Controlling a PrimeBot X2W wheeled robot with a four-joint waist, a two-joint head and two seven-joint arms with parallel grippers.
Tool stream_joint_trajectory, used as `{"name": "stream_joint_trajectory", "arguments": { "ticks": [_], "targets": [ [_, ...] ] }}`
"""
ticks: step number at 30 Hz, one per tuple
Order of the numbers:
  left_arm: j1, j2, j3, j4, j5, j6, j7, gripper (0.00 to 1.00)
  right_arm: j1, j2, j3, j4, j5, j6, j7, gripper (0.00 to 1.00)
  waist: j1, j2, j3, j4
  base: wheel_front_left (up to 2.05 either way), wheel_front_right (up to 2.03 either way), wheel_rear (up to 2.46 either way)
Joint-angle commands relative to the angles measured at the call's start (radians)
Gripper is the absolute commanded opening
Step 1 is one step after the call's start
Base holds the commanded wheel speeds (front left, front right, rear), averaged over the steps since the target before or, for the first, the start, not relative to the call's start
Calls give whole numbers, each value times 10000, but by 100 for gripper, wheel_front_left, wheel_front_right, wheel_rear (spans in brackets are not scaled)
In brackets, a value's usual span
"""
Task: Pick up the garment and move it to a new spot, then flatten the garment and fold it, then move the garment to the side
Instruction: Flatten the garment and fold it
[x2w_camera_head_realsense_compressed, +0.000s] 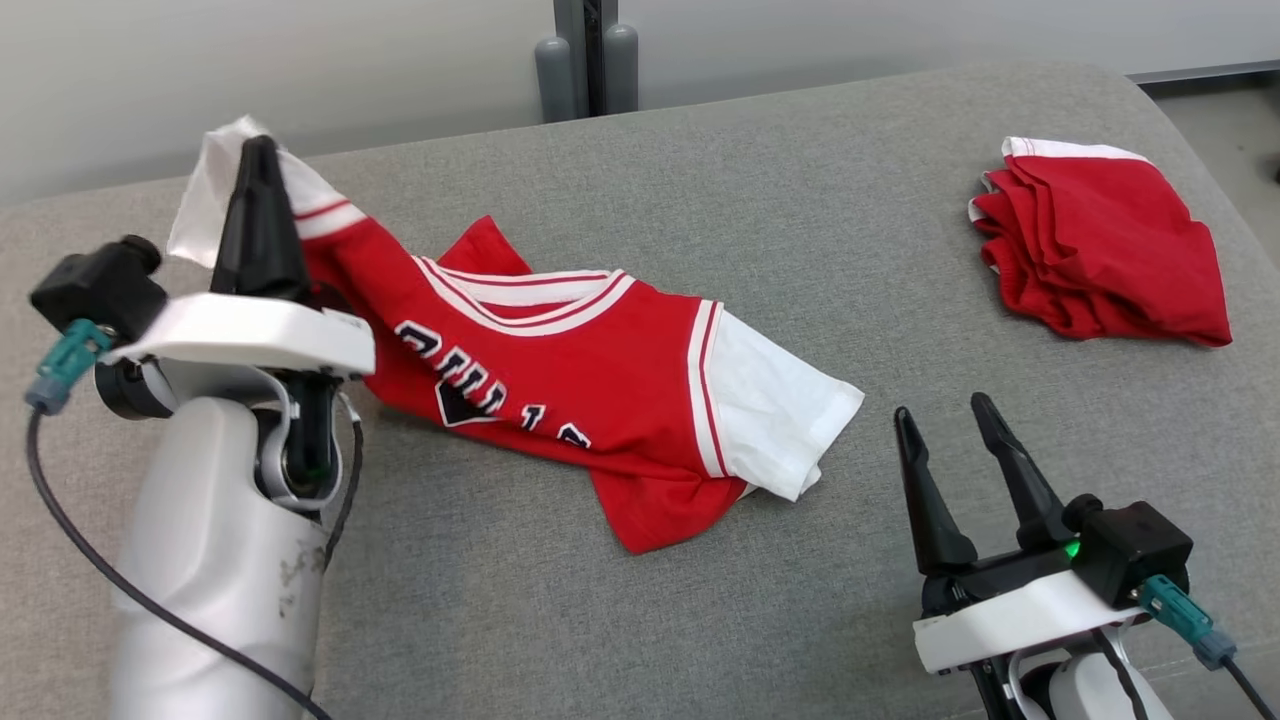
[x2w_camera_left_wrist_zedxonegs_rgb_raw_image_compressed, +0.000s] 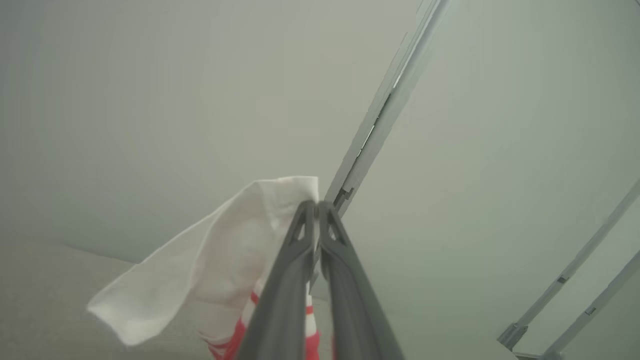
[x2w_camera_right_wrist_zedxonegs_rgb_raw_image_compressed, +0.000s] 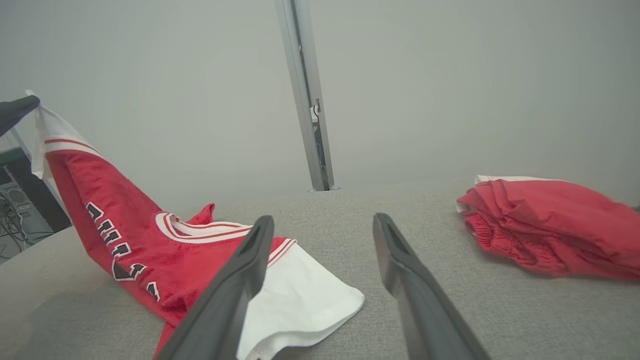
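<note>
garment (x2w_camera_head_realsense_compressed: 560, 385) with one white sleeve (x2w_camera_head_realsense_compressed: 205, 200) tight in the left pincer (x2w_camera_head_realsense_compressed: 260, 150)

Left: jersey (x2w_camera_head_realsense_compressed: 560, 370) on cushion (x2w_camera_head_realsense_compressed: 700, 620); far right, well apart: second garment (x2w_camera_head_realsense_compressed: 1100, 250).

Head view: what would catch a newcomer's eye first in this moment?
The red and white jersey sprawls across the middle of the grey cushion, with one white sleeve pinched and held up by the left hand at the far left. Next comes the bunched red garment at the far right, and the right hand, open and empty, near the jersey's other sleeve.
</note>
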Motion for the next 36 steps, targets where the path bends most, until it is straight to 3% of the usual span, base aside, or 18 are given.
{"name": "stream_joint_trajectory", "arguments": {
  "ticks": [1,6,14,21,28,36],
  "targets": [
    [204,25,-3,-266,526,-182,-40,100,-49,-40,77,19,76,4,-53,100,0,-1,20,23,0,0,0],
    [1336,-21,316,-1809,2258,-350,-41,100,-13,-41,154,25,134,4,-53,100,0,-1,2,143,0,0,0],
    [3777,-84,648,-4285,3524,-371,-41,100,350,-39,316,20,223,4,-53,100,0,-1,-333,524,0,0,0],
    [5505,-86,-53,-5888,4051,322,-40,100,670,-39,469,173,270,4,-53,100,0,-1,-708,951,0,0,0],
    [6811,-83,-888,-6095,4110,1257,-42,100,858,-67,769,579,467,4,-53,100,0,-1,-1044,1285,0,0,0],
    [6900,-81,-1408,-6177,4123,1641,-42,100,717,-243,1364,1643,666,4,-53,100,0,-1,-1154,1905,0,0,0]
  ]
}}
